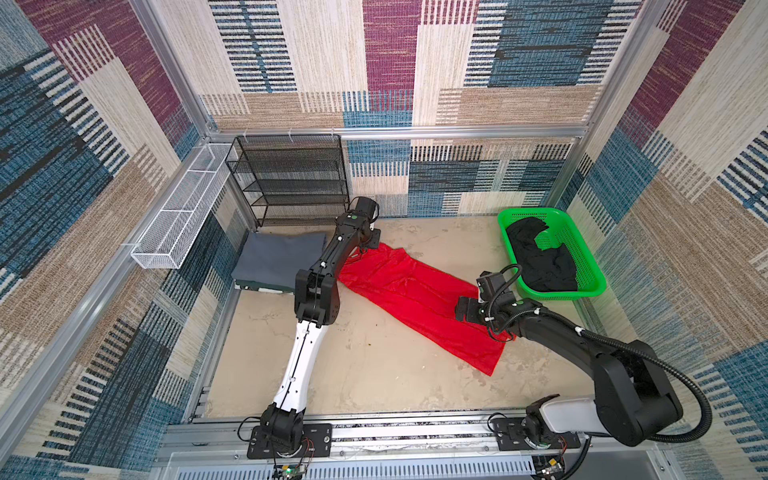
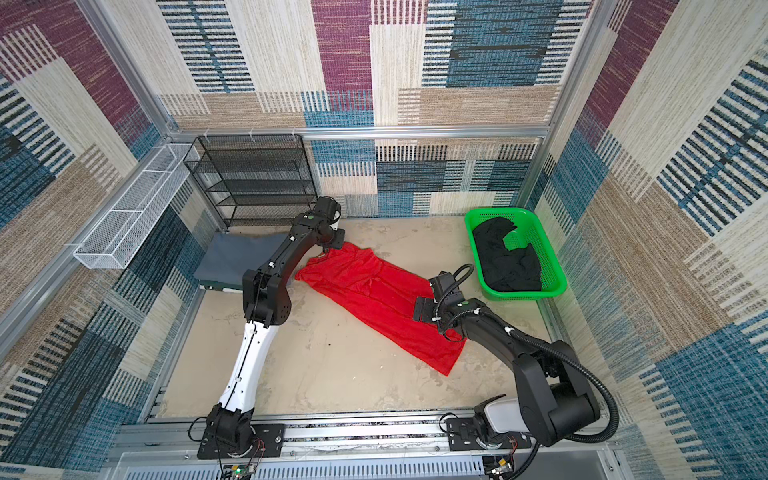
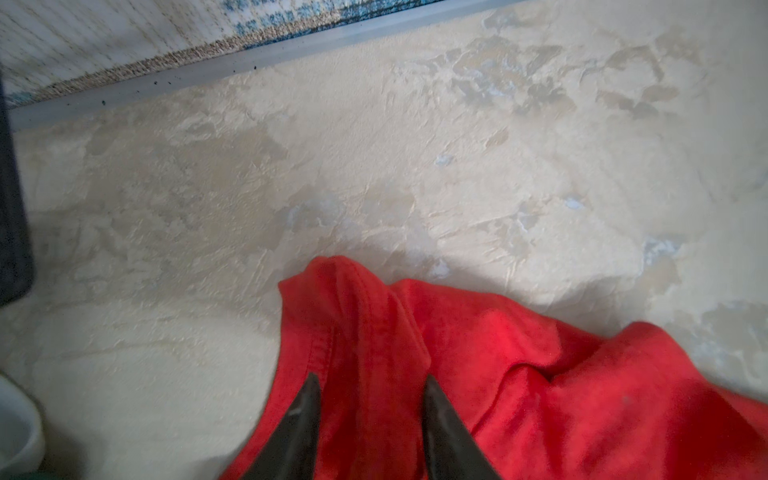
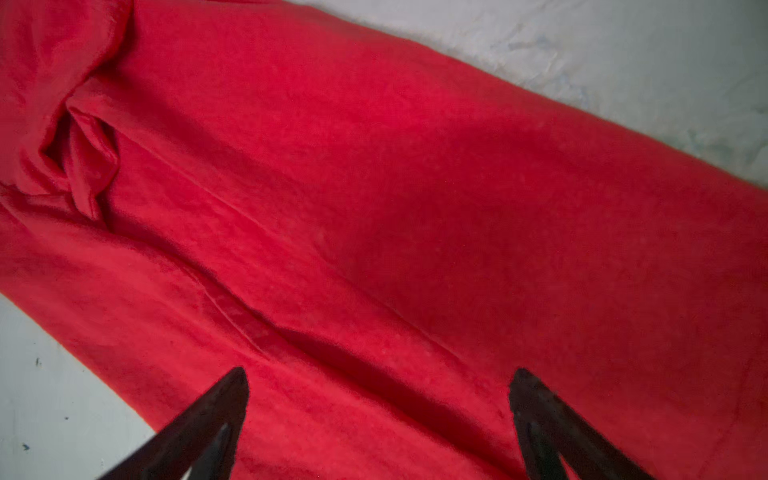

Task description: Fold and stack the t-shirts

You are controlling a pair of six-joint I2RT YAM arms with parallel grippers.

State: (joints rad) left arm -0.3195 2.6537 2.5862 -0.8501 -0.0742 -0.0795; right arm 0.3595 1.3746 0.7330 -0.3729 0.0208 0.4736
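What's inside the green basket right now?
A crumpled black t-shirt fills most of the green basket; a patch of its floor shows through. Anything beneath the cloth is covered.

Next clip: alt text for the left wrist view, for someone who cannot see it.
Two dark fingers straddle a raised fold of the red t-shirt, which lies bunched on a mottled beige tabletop. A patterned wall borders it beyond.
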